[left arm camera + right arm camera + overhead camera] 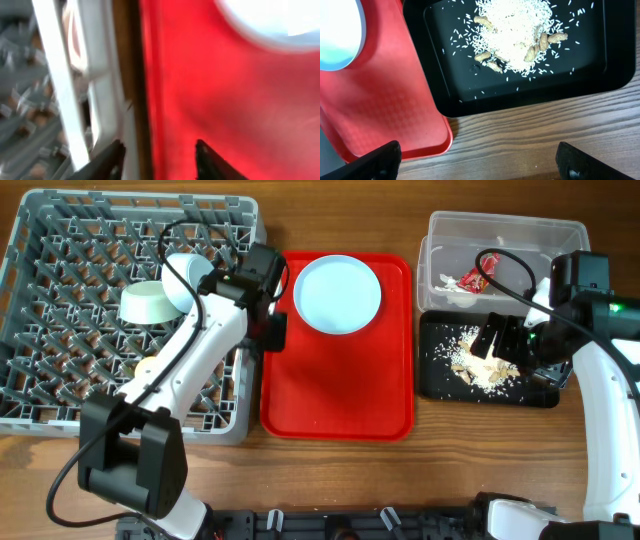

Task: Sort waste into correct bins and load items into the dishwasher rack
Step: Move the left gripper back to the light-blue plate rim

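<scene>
The grey rack (60,330) at the left holds a light green bowl (148,304) and a pale blue bowl (188,277). The pale plate (338,293) lies on the red tray (340,390); it also shows in the left wrist view (270,20) and the right wrist view (335,35). My left gripper (272,330) (160,152) is open and empty over the gap between rack and red tray. The clear tub (500,230) holds the red wrapper (470,280) and white napkin (448,280). Rice scraps (485,365) (515,40) lie in the black tray (435,380) (590,75). My right gripper (500,340) (482,160) is open and empty by it. I cannot make out the cup, spoon and fork.
The left arm reaches across the rack's right side. The left wrist view is blurred; the rack's edge (105,90) and the red tray (200,100) show in it. A few peanuts (540,42) lie among the rice. Bare wood (545,135) lies in front of the black tray.
</scene>
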